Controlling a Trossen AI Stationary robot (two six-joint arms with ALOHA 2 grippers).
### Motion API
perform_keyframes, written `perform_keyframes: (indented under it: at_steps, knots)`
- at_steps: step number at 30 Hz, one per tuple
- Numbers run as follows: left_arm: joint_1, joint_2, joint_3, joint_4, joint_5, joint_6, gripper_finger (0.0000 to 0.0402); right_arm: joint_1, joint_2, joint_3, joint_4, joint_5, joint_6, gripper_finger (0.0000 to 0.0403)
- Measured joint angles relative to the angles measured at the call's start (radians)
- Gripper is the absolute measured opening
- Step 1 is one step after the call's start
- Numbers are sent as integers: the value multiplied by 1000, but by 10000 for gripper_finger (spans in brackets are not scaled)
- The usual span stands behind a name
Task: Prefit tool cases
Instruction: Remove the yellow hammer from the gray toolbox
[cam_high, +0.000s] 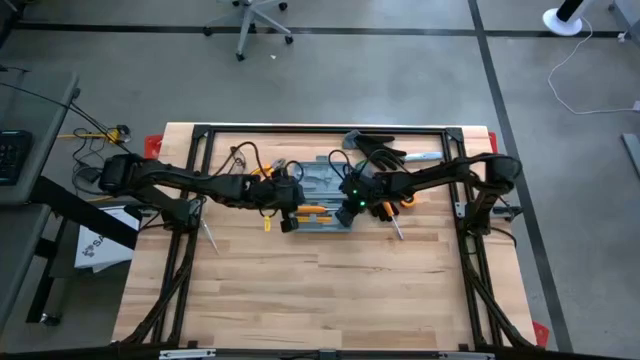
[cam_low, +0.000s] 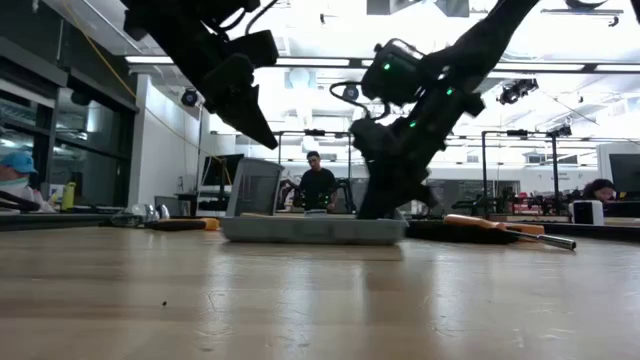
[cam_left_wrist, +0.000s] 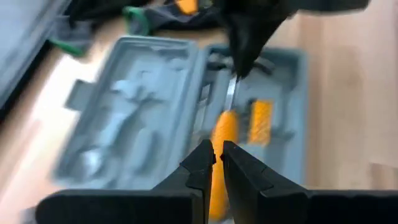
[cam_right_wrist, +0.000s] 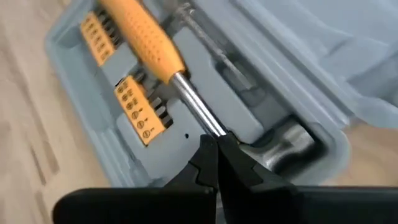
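Wooden worktop (cam_high: 320, 290) boards are being seen nearest, bare at the front. Farther back, the open grey-blue tool case (cam_high: 322, 190) is being kept flat between both arms. An orange-handled screwdriver (cam_right_wrist: 146, 37) is lying with its metal shaft at the closed jaws of the right gripper (cam_right_wrist: 217, 149). The left gripper (cam_left_wrist: 217, 155) is being held just above the case, jaws almost closed on nothing.

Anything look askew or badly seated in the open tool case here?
Yes. The orange-handled screwdriver lies lengthwise in the tool case, its shaft over the moulded recesses rather than seated in one. The shut right end effector is at the shaft.
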Motion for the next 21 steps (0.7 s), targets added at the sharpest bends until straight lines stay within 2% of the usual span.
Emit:
perform_keyframes:
  at_steps: [5,10,16,21]
  knots:
    - [27,-7,-2,-22,15,6,34,3,-79,2,-91,42,-15,0]
    - [44,25,-2,-4,71,8,51,3,-43,3,-138,43,-36,0]
    - [52,111,-2,40,209,77,105,2,45,14,-113,7,-38,0]
    - [51,167,18,73,231,177,160,2,50,13,-90,-1,-31,0]
